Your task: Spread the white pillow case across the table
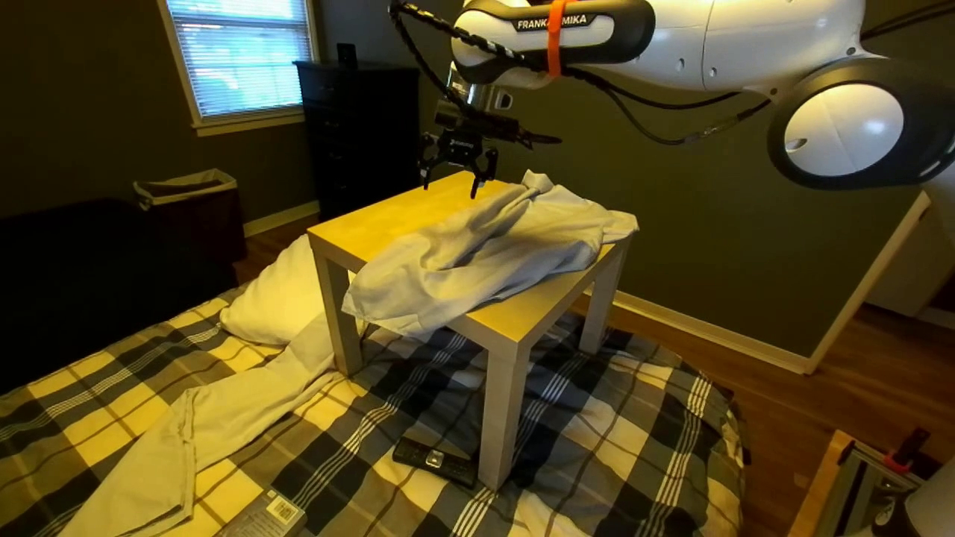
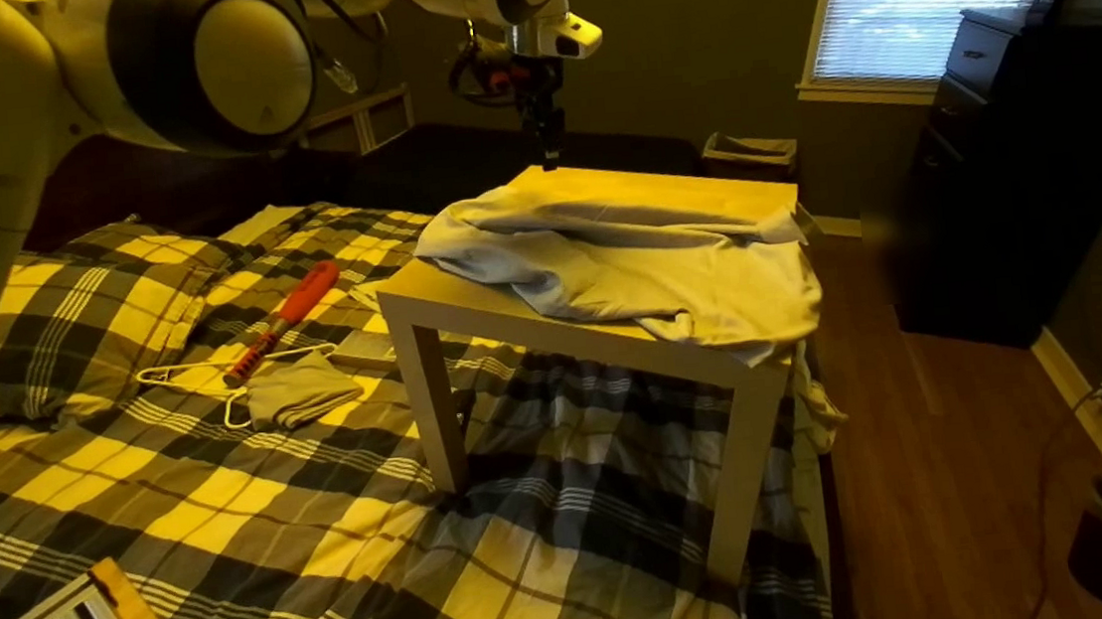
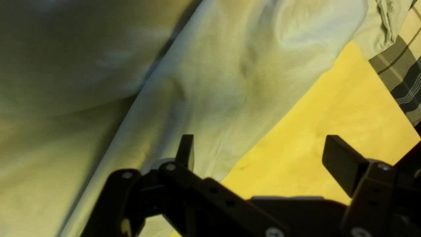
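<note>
In an exterior view we see the black two-fingered robot hand (image 1: 450, 190) hanging fingers down at the 12 o'clock side of the worktop (image 1: 388, 216), a small square side table with a yellow-tan wooden top and thick white legs. Its fingers stand wide apart and it has hold of nothing. The thin, wrinkled off-white cloth pillow case (image 1: 485, 250) lies bunched in folds across the worktop from 8 o'clock to 3, its edge hanging over the side at 7; bare wood shows at 11 and at the 6 o'clock corner. On the dark, grey and pale plaid bedding (image 1: 634, 425) beneath, we see a plump white pillow (image 1: 276, 298) near 9 o'clock, a flat pale cloth strip (image 1: 224, 418) toward 8 and a slim black remote control (image 1: 435, 461) just beside the leg at 6.

In an exterior view a long red-handled tool (image 2: 284, 318) lies on the bedding at 9 o'clock of the worktop. The hand is at the worktop's 11 o'clock corner; from this dim angle we cannot rightly judge how high its tips stand above the wood. The pillow case spans the middle and droops over the corner at 4.

In the wrist view we have the hand along the 6 o'clock edge, a finger at 7 in front of the pillow case and a finger at 4 in front of bare wood. The pillow case fills the view from 7 round to 1.
</note>
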